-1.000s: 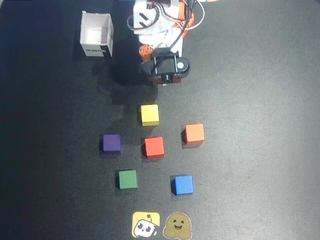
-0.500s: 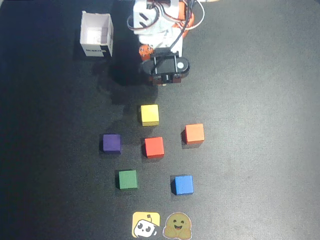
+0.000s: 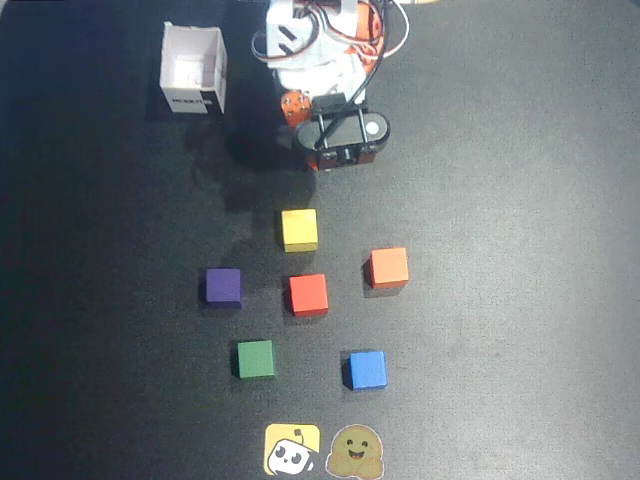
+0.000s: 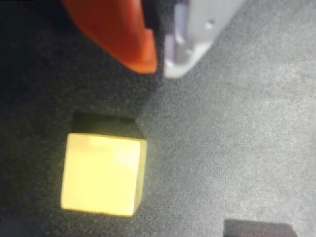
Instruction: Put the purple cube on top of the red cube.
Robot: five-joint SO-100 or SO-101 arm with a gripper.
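The yellow cube (image 3: 299,229) stands between the arm and the red cube (image 3: 308,294). The purple cube (image 3: 223,286) has bare mat on all sides.

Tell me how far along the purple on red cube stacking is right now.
Nothing is done yet: the purple cube sits on the mat, left of the red cube in the overhead view and apart from it. In hand: nothing. The end effector looks shut and empty, hanging near the yellow cube. Left: reach the purple cube, grasp it, lift it, and set it on the red one.
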